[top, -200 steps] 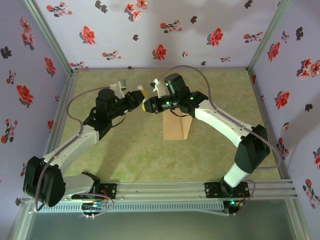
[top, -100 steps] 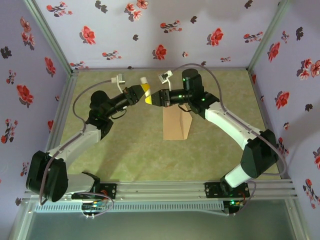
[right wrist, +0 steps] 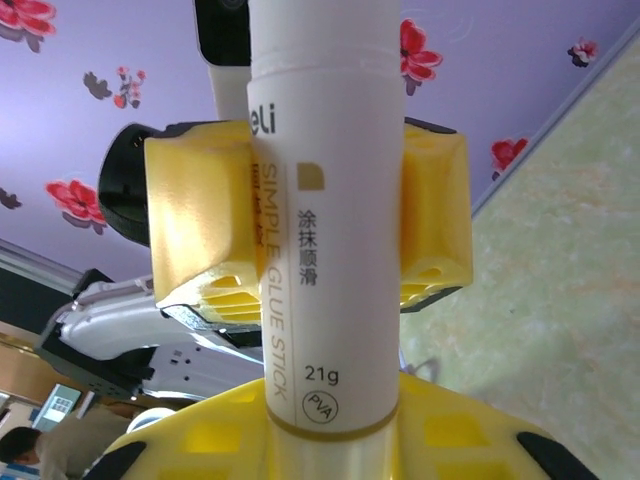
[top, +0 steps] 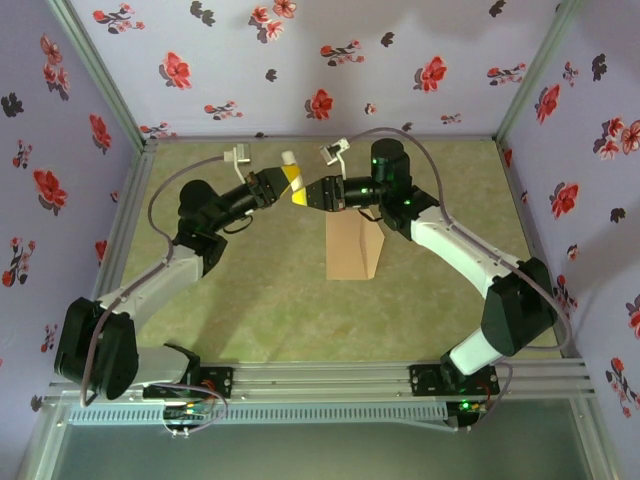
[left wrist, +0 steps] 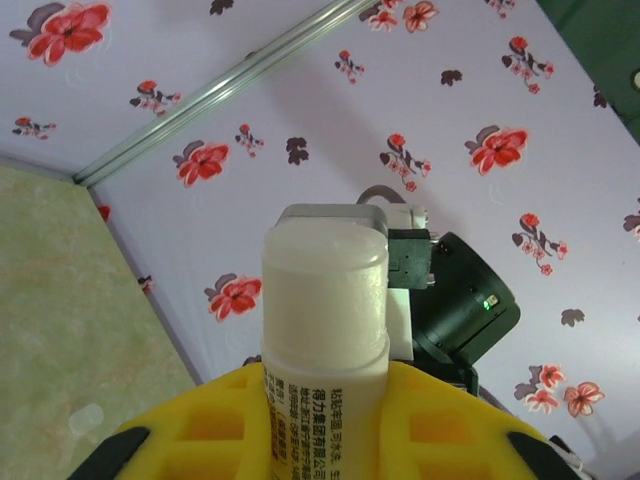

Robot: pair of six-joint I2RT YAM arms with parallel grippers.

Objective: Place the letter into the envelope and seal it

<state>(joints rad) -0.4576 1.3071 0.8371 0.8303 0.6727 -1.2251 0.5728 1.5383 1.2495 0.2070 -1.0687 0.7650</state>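
Top external: left pincer (top: 284, 181) and right pincer (top: 301, 196) meet in the air over the far desk (top: 250, 300), both closed on one glue stick (top: 290, 168). The envelope (top: 352, 255) is on the desk, partly beneath the right arm. Left wrist: left pincer grips the glue stick below its cap. Right wrist: right pincer holds its base, and left pincer clamps it higher up.

The space above the far middle of the desk (top: 270, 310) is barred by the left tool (top: 272, 185) and the right tool (top: 312, 194), both clamped on one glue stick (top: 291, 178). The envelope (top: 352, 258) is overhung at its far end by the right arm (top: 460, 250). Open desk is left toward the near edge, and three sides are closed by walls (top: 300, 70).
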